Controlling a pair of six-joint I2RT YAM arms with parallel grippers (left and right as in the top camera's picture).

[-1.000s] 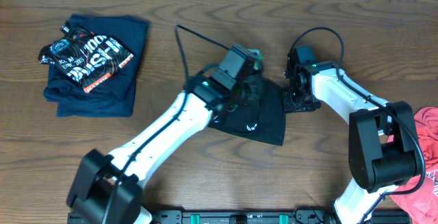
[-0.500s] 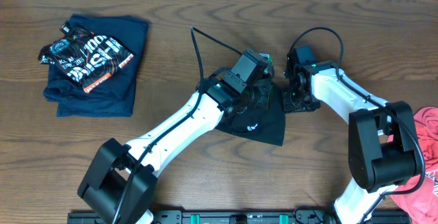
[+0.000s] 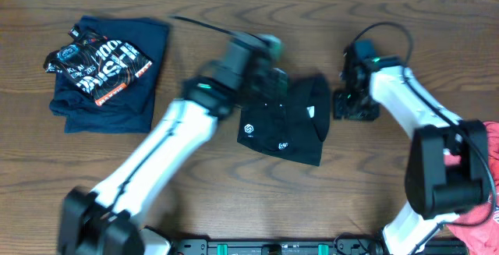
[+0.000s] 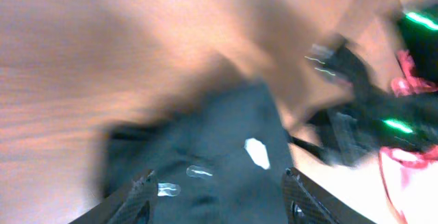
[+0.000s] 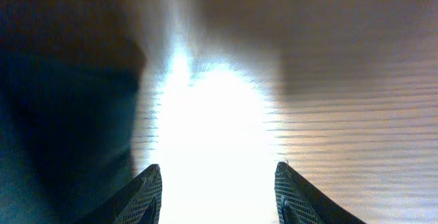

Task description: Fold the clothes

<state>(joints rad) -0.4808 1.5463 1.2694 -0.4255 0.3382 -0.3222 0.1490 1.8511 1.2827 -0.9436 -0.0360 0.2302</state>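
A black garment (image 3: 288, 122) lies folded in the middle of the table, small white logos showing on top. My left gripper (image 3: 269, 76) hovers, motion-blurred, over its far left part. In the left wrist view the gripper (image 4: 222, 198) is open, and the black cloth (image 4: 212, 148) lies loose below the fingers (image 4: 146, 195). My right gripper (image 3: 352, 105) stands just off the garment's right edge. It is open (image 5: 219, 193) over bare glaring wood, with the dark cloth (image 5: 61, 121) to its left.
A folded navy stack with a printed shirt on top (image 3: 105, 72) sits at the far left. A red garment (image 3: 487, 157) lies at the right edge beside the right arm's base. The wooden table (image 3: 195, 193) shows bare in front.
My left gripper has opened, let go of the black garment and swung back to the left. The right gripper has moved a little right, off the cloth, and widened slightly.
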